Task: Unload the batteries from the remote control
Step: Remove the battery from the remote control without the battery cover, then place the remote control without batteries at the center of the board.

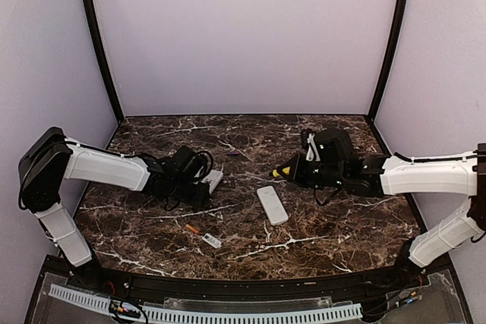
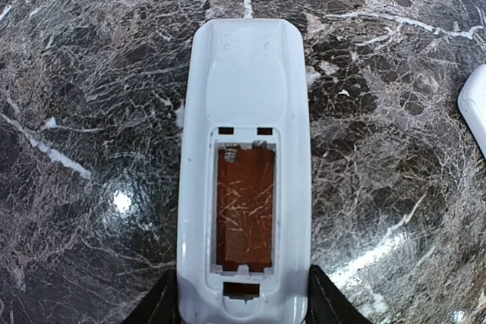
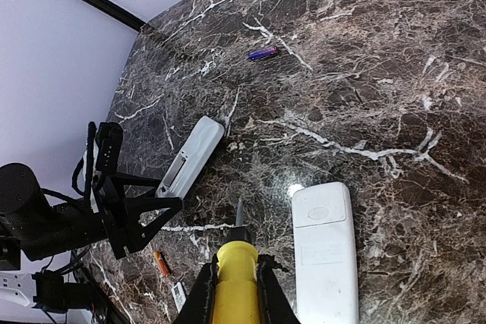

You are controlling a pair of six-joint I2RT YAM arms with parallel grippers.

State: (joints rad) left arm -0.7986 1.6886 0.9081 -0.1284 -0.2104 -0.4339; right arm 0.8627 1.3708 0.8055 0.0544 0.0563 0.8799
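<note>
Left gripper (image 2: 243, 303) grips the remote (image 2: 243, 111) by its near end, long axis running straight out from the fingers; its bay (image 2: 244, 206) is open, the reddish fill unclear; right gripper (image 3: 235, 294) is clenched on the screwdriver (image 3: 233, 259), tip aimed at that remote; one orange battery (image 1: 193, 228) lies loose near that remote, toward the arm bases.

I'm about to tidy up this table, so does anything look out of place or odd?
One remote has its back cover off, leaving the bay exposed. A purple battery-like cylinder lies alone toward the back, far from the orange battery and small white cover near the front.
</note>
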